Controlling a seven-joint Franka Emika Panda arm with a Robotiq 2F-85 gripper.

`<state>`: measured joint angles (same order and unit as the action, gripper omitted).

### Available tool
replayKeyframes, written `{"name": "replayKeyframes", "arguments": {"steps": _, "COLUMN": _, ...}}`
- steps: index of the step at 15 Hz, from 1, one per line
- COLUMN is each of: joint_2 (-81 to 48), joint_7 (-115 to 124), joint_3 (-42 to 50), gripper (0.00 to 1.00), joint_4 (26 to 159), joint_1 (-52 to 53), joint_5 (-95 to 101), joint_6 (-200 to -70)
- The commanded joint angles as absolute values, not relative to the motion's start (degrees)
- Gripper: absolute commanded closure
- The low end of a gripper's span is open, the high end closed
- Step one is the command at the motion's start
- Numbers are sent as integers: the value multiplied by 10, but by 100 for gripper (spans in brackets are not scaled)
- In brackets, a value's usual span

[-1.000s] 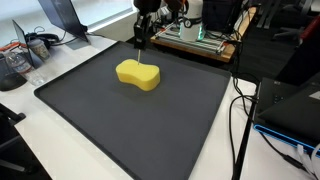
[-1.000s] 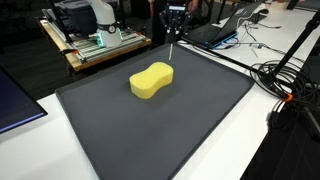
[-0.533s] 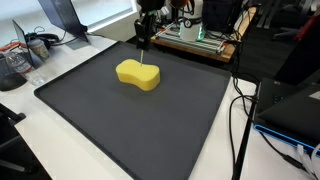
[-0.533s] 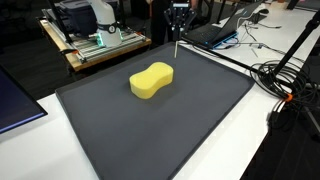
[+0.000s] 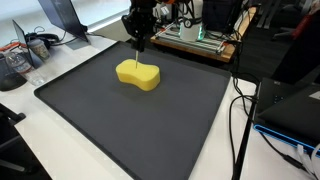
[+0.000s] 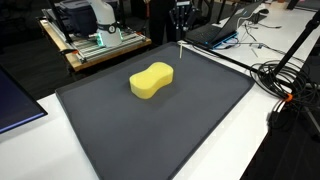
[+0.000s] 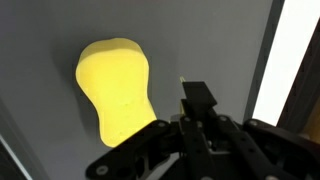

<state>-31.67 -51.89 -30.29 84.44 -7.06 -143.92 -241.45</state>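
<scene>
The gripper (image 5: 139, 42) hangs above the black mat (image 5: 150, 130), jaws clenched tight. In an exterior view a thin pale stick (image 6: 180, 50) points down from between the fingertips, so it looks pinched there, though the wrist view shows only a pale tip. The yellow sponge (image 5: 138, 74) lies flat on the mat, nearer its far edge than its near edge in both exterior views. The stick's tip hangs above the mat beside the sponge; I cannot tell whether it touches.

The sponge looks light, soft and springy, so it should give under pressure rather than slip or break. It narrows at the middle, clear in the wrist view (image 7: 113, 90), and that waist seems the best place for a pinch across its width. The stick looks slim and stiff, likely to twist in the pinch if pushed sideways.
</scene>
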Motion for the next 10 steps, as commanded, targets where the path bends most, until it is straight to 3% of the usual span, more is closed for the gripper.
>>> {"name": "replayKeyframes", "arguments": {"steps": 1, "joint_2": -326, "joint_7": -427, "joint_3": -286, "gripper": 97, "joint_4": 820, "joint_1": -68, "joint_5": -1439, "joint_6": -2436}}
{"name": "replayKeyframes", "arguments": {"steps": 10, "joint_2": -279, "joint_7": -217, "joint_3": -225, "gripper": 97, "joint_4": 893, "joint_1": -81, "joint_5": -1439, "joint_6": -2419}}
